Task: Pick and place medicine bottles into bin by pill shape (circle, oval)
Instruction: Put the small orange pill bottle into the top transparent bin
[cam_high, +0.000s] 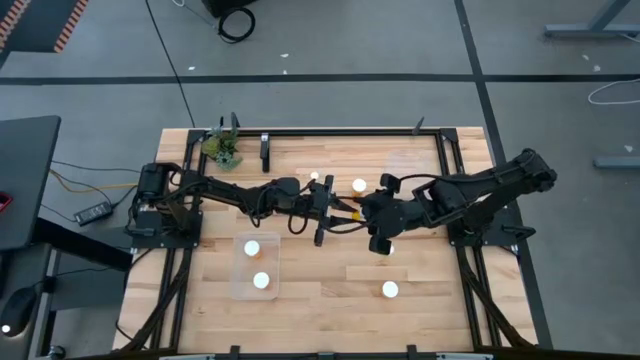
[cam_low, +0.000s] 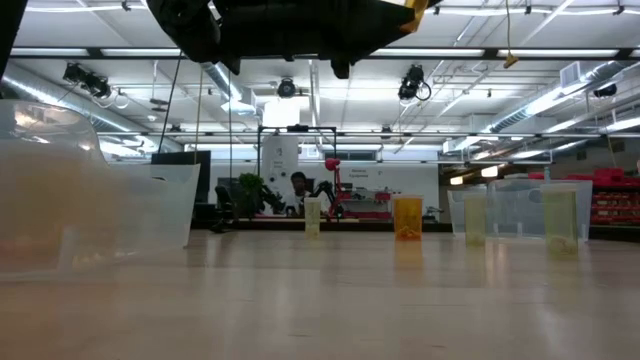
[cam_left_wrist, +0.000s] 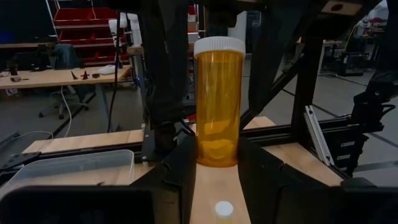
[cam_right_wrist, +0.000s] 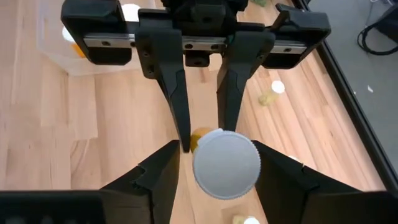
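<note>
No label or writing could be read on the amber-orange translucent plastic bottle with the ribbed round white cap (cam_left_wrist: 219, 99); it stood upright between the two dark fingers of the left gripper (cam_left_wrist: 217, 163), which pinched its lower body above the pale wooden tabletop (cam_high: 330, 285), and pale pills of uncertain shape lay at its bottom. The right gripper (cam_right_wrist: 225, 174) met it from the opposite side over the middle of the table, its jaws spread to either side of the white cap, near it but not visibly pressing on it. Behind the left gripper's jaws and to one side sat a clear plastic rectangular bin (cam_high: 256, 266) holding two white-capped bottles (cam_high: 261, 281). A second clear bin (cam_high: 408, 170), faint against the wood, lay near the far edge behind the right gripper, and its contents could not be told. More bottles stood loose on the table, showing mainly as small white discs from above: two (cam_high: 359, 186) just past the meeting jaws towards the far edge, one (cam_high: 389, 290) well apart towards the near edge. A small green plant (cam_high: 223, 148) stood at the far corner beside the left arm. The table was edged with black metal rails (cam_high: 340, 131).
</note>
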